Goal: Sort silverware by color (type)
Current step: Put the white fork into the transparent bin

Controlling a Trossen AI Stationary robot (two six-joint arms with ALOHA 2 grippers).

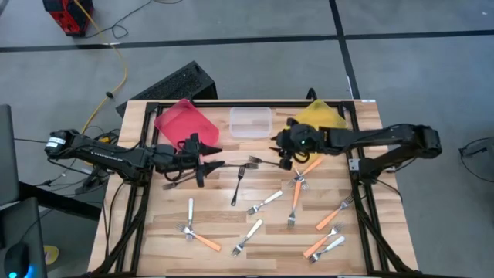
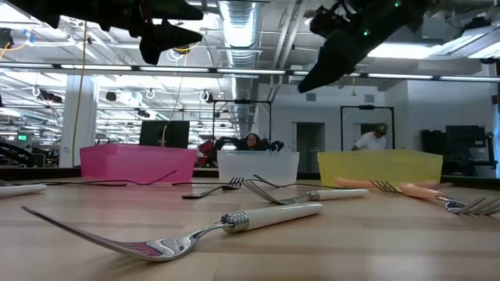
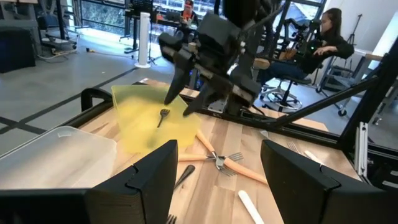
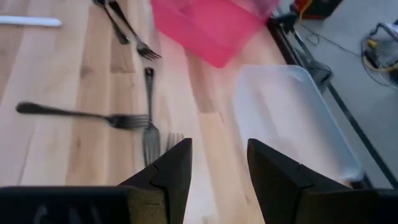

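Jaws: left gripper (image 1: 202, 164) open, fingers (image 3: 146, 177) spread wide with nothing between them; right gripper (image 1: 284, 154) likewise parted, its fingers (image 4: 171, 168) holding nothing.

Left gripper: raised above the table (image 1: 154, 224), just in front of the red bin (image 1: 185, 123), over the dark forks.

Right gripper: raised between the clear bin (image 1: 251, 122) and the yellow bin (image 1: 318, 116), near the table's far edge (in the left wrist view it hangs in front of the yellow bin).

Dark forks (image 1: 181, 183): one lies beside the left gripper; a second (image 1: 238, 184) sits near the table's middle; two more (image 1: 252, 163) lie in front of the clear bin. The right wrist view shows several on bare wood near the red and clear bins.

Orange-handled forks (image 1: 295, 202): a crossed group lies in front of the right gripper; others (image 1: 333, 214) sit toward the right edge and near corner; one (image 1: 202, 240) lies crossed with a white fork at the near left.

White-handled forks (image 1: 265, 202): scattered across the near half, one (image 1: 248, 237) at the near centre, one (image 1: 190, 213) at the left, one (image 1: 332, 245) by the near right corner.

Bins: all three stand in a row along the far edge, red at the left, clear in the middle, yellow at the right
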